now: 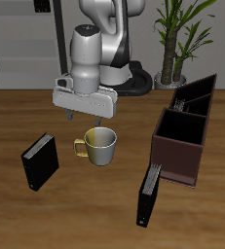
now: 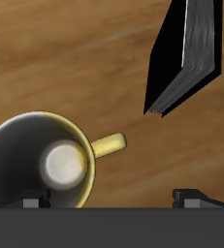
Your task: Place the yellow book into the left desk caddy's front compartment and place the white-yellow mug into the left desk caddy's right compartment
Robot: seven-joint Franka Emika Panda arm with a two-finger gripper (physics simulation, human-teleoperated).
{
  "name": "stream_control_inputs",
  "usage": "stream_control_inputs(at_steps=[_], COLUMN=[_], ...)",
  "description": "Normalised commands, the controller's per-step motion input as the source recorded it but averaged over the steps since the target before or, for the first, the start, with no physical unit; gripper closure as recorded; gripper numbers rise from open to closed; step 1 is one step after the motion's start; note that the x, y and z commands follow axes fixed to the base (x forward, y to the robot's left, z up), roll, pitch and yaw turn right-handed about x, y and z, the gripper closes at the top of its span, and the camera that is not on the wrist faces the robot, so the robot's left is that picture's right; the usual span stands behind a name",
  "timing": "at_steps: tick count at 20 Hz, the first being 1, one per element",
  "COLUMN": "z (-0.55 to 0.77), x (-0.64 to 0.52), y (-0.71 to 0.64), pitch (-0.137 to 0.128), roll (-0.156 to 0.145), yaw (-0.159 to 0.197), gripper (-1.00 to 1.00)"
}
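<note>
Wrist view shows the jaws [image 2: 112,199] spread wide and empty, hovering above the round cream-white mug with a yellow handle [image 2: 48,163]; only their two dark tips show. They touch nothing. The mug stands upright on the wooden tabletop [image 2: 65,68], handle toward a black book [image 2: 189,53] standing near it. In the exterior view the dark brown desk caddy [image 1: 182,131] sits well apart from the mug, with a second black book [image 1: 148,195] standing by its front. The small yellow book cannot be identified with certainty. Risk, as a judgement: descending off-centre, one finger could strike the rim and tip or push the mug away.
</note>
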Motion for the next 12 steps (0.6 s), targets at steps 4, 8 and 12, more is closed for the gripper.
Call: stream_control_inputs(at_steps=[4, 8, 12], z=[-0.26, -0.17, -0.31], x=[0.09, 0.01, 0.05], y=[-0.02, -0.02, 0.05], pitch=[0.058, 0.040, 0.069], roll=[-0.013, -0.003, 0.010], yaw=[-0.030, -0.034, -0.029], gripper=[-1.00, -1.00, 1.00])
